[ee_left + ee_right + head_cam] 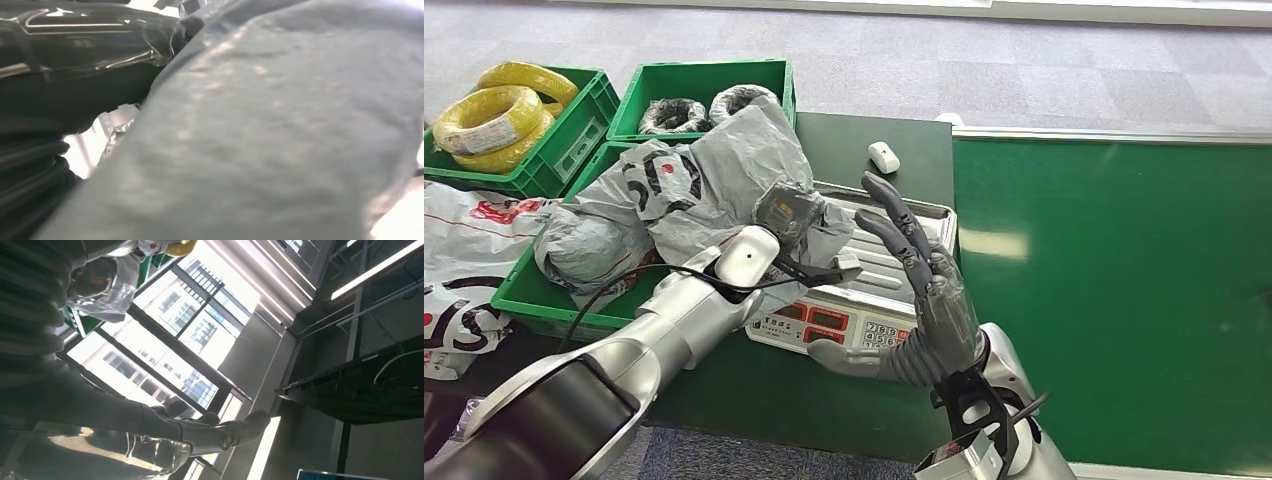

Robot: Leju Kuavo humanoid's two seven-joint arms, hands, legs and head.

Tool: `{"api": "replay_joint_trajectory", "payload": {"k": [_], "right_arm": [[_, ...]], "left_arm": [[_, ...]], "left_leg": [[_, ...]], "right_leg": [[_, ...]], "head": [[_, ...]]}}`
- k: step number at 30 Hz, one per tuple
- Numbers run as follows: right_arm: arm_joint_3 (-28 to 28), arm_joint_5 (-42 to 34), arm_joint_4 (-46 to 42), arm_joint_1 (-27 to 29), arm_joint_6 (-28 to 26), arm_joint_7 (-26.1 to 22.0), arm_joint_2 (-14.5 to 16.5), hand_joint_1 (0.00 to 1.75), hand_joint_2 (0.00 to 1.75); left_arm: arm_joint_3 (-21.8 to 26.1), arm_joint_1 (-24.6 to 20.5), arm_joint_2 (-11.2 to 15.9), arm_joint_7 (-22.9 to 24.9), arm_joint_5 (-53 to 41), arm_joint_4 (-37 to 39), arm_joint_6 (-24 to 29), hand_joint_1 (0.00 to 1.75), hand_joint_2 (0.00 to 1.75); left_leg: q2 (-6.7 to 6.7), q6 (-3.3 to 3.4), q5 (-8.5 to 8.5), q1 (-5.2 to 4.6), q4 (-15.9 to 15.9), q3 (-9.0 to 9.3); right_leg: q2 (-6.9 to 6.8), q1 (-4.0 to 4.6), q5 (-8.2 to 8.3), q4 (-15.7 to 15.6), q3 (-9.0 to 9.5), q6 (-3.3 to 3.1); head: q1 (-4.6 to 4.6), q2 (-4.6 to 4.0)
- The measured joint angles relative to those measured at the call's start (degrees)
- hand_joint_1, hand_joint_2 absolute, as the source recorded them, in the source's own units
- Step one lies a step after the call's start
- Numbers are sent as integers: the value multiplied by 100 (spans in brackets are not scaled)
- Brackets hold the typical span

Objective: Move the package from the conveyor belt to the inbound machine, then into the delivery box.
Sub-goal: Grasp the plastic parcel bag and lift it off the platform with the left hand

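Green crates hold yellow cable coils and grey packages — left hand buried against one, grip unclear; right hand open, fingers raised above the scale.

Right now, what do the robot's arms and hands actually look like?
Both arms are shiny silver, rounded metal segments. The right hand is dark grey with long jointed fingers and a ribbed wrist cover. Thin black cables loop along the left arm and by the right wrist.
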Motion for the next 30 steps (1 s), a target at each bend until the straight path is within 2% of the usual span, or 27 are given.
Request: {"api": "replay_joint_trajectory", "payload": {"k": [7,10,13,18,21,26,30], "right_arm": [[-142,66,-1,138,153,0,46,0,175],[-183,54,-1,210,153,0,66,0,175],[-221,55,-3,292,153,0,87,0,175],[-253,67,-5,326,153,0,104,0,175],[-263,75,-7,348,139,0,111,0,175],[-246,-38,-6,359,-22,0,79,0,175],[-203,-62,-5,358,-87,0,49,0,175]], "left_arm": [[964,-139,506,338,-332,-722,-116,158,175],[1194,-303,738,664,-357,-774,-484,159,175],[1387,-533,974,785,-375,-682,-817,158,175],[1537,-717,1175,923,-378,-534,-1033,159,175],[1604,-796,1310,1192,-379,-386,-1330,161,175],[1604,-976,1700,1826,-382,-86,-1943,159,175],[1477,-1070,1949,2016,-385,89,-2240,159,175]], "left_leg": [[1,0,1,1,0,-3],[5,-1,1,1,-1,-7],[10,-1,1,1,0,-7],[0,-1,2,1,-1,-13],[12,-2,1,1,-1,-15],[17,-2,1,3,-1,-14],[14,-3,1,8,-1,-16]], "right_leg": [[0,1,0,1,-2,0],[3,1,0,2,-6,0],[8,1,0,2,-12,-1],[-2,2,-1,3,-12,-1],[11,1,0,3,-15,-2],[18,4,0,4,-22,-3],[16,9,-1,5,-22,-3]], "head": [[0,0],[2,0],[0,0],[3,0],[3,0],[2,0],[2,0]]}}
